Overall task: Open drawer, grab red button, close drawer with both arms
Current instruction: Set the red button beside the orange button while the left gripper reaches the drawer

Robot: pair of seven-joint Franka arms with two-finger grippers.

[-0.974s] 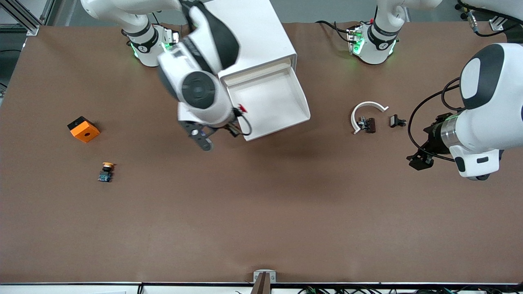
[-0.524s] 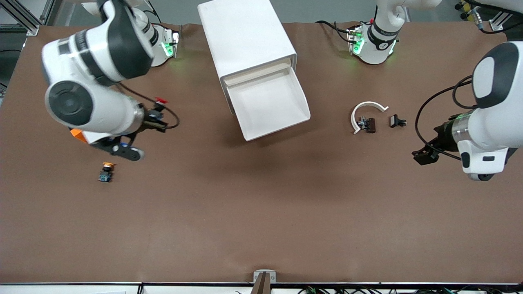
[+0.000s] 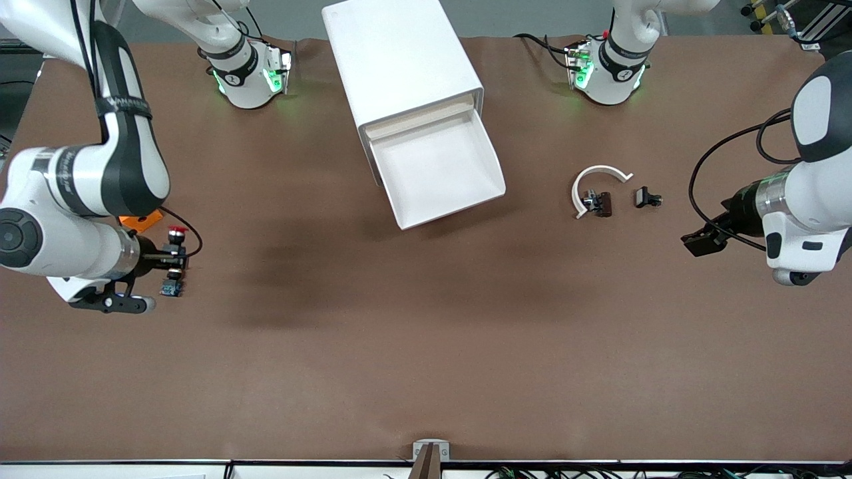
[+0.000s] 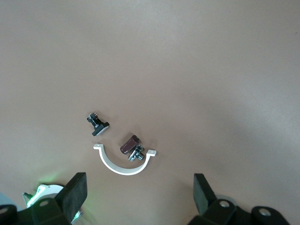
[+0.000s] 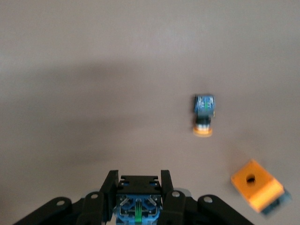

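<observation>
My right gripper (image 3: 172, 255) is shut on the red-capped button (image 3: 176, 232) and holds it over the yellow-capped button (image 3: 171, 287) at the right arm's end of the table. In the right wrist view the button's black-and-blue body (image 5: 138, 199) sits between the right gripper's fingers (image 5: 108, 187). The drawer (image 3: 440, 167) stands pulled out of the white cabinet (image 3: 399, 53) and shows nothing inside. My left gripper (image 3: 704, 241) is open and empty over bare table at the left arm's end, and its fingers (image 4: 75, 193) stand wide apart in the left wrist view.
An orange block (image 3: 141, 220) lies by the right arm, partly hidden; it also shows in the right wrist view (image 5: 257, 185) beside the yellow-capped button (image 5: 204, 115). A white curved piece (image 3: 596, 178), a brown part (image 3: 603, 203) and a small black part (image 3: 646, 197) lie near the left gripper.
My right arm has swung from beside the open drawer to its own end of the table, carrying the red button. My left arm has drawn back slightly toward its end.
</observation>
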